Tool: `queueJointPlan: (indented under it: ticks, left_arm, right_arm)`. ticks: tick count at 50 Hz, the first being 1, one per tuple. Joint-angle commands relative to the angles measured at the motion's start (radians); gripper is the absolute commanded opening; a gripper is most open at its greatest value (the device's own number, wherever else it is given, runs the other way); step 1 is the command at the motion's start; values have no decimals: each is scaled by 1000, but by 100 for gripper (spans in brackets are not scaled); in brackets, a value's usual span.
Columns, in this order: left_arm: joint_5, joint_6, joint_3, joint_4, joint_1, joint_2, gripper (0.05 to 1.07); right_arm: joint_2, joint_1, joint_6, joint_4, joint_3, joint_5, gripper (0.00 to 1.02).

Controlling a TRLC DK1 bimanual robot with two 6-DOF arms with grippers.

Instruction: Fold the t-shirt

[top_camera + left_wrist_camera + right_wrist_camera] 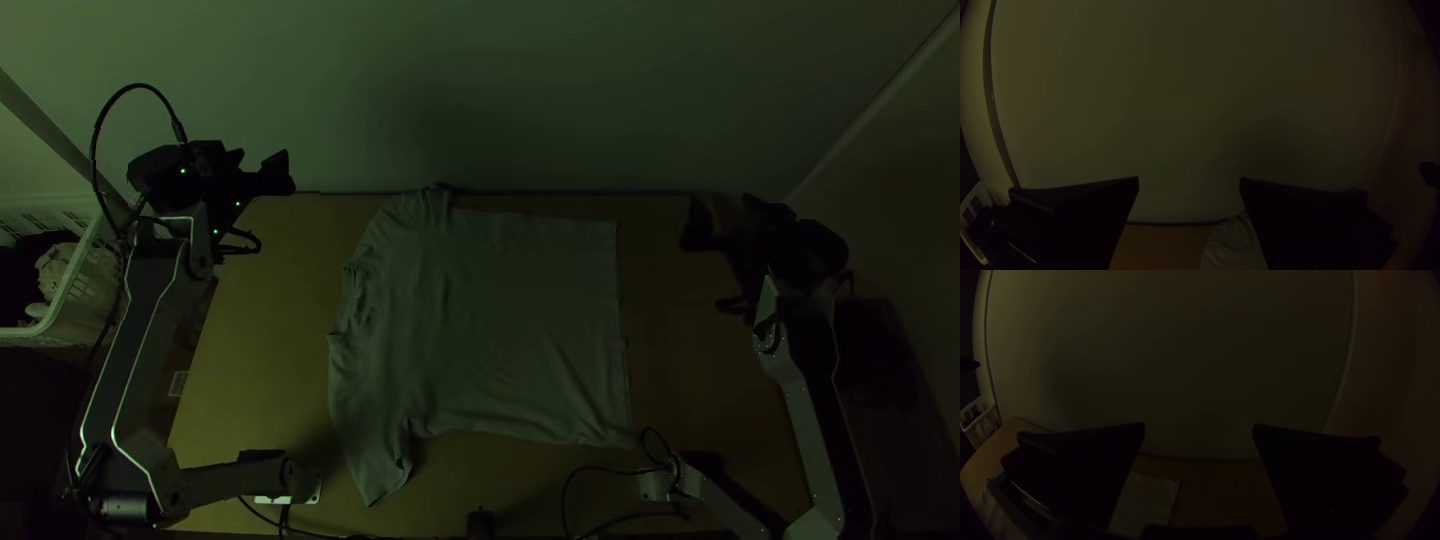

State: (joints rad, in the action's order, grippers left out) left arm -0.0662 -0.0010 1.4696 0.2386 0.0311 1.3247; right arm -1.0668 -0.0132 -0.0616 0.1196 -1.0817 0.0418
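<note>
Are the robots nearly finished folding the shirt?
No, the folding doesn't look started. The t-shirt is already laid out mostly flat, with its collar toward the left arm's side and the near sleeve sticking out. Nothing is in hand: the left gripper and right gripper are open and empty. All the folds seem left to do.

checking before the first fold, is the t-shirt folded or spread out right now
Spread, with some wrinkles: in the top view the t-shirt lies open across the table, its body and straight hem laid out.
</note>
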Motion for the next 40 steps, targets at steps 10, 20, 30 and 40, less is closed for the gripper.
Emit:
queueJointPlan:
  ticks: [10, 20, 30, 40]
  left_arm:
    - [-15, -76, 255, 82, -60, 251, 102]
    - [-20, -105, 420, 194, -82, 455, 102]
    - [-84, -128, 623, 352, -77, 665, 101]
    - [-96, -131, 661, 373, -89, 780, 87]
  right_arm:
    - [-199, 12, 105, 104, -187, -3, 99]
    - [-298, 41, 152, 167, -228, -3, 99]
    - [-389, 88, 197, 213, -233, -3, 99]
    - [-475, 98, 273, 259, -276, -3, 99]
